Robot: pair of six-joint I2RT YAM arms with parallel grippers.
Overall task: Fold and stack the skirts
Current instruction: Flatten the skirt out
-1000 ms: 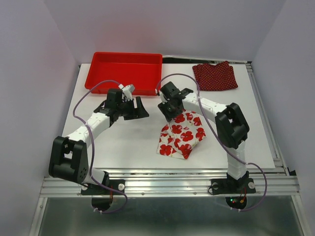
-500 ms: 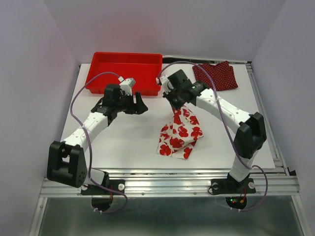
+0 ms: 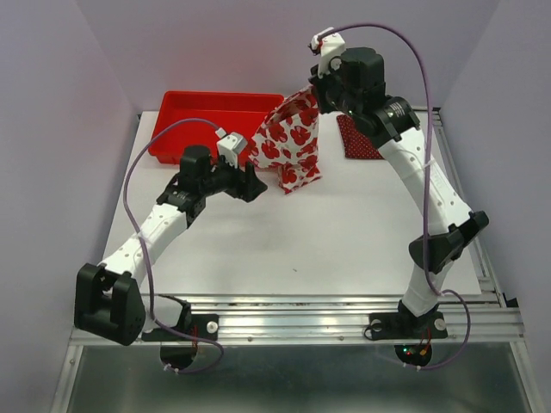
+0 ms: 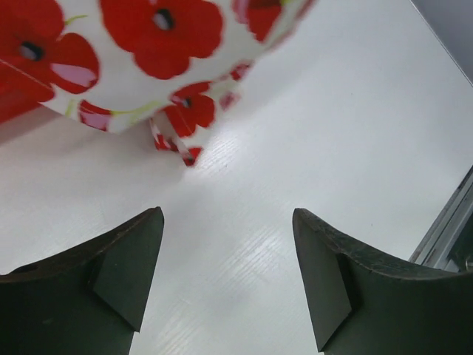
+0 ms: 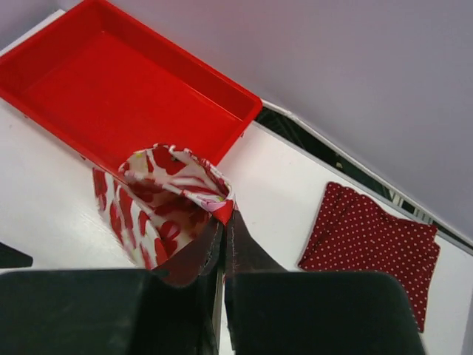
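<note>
Right gripper (image 5: 224, 219) clamps the flowered skirt (image 3: 288, 142), which hangs below, seemingly above the table (image 3: 344, 232).

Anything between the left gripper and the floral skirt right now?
No. The left wrist view shows only bare table between the open left gripper and the floral skirt, which hangs from the shut right gripper.

The flowered skirt (image 3: 291, 142) is white with large red flowers, which have dark centres and thin yellow-green stems. The dotted skirt (image 5: 369, 240) is dark red with tiny white dots all over. The tray (image 5: 111, 96) is plain bright red, the table (image 3: 344, 232) is plain white, and the arms (image 3: 164, 219) are white with black joints and purple cables (image 3: 379, 26).
</note>
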